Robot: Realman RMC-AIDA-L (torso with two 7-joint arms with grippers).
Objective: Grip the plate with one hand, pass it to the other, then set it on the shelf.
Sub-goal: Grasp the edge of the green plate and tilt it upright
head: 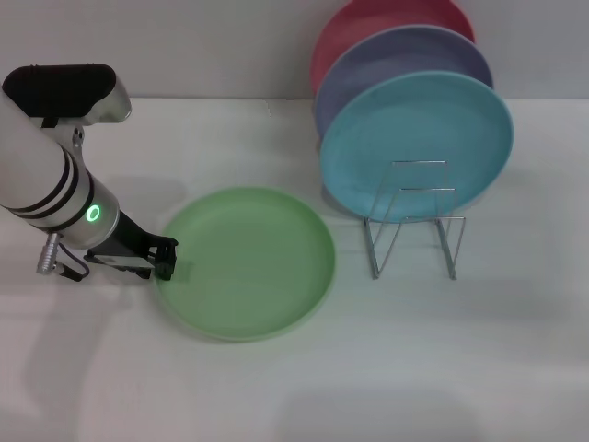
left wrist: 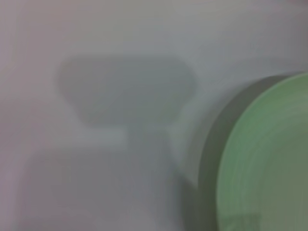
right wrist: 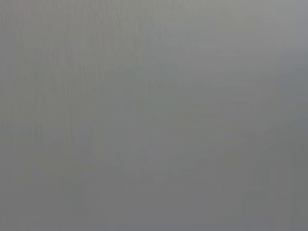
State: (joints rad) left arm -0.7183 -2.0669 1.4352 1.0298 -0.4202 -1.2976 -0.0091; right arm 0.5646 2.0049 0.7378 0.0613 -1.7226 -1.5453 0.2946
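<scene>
Head view: left gripper [head: 166,259] at the green plate's [head: 247,261] left rim, finger state unclear; rack [head: 414,221] right. Left wrist view shows only plate [left wrist: 269,163] edge.

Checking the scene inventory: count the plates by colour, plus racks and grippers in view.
Green plate: 1
Turquoise plate: 1
Lavender plate: 1
Pink plate: 1
Wire rack: 1
Left gripper: 1, at the green plate's rim
Total: 6
</scene>
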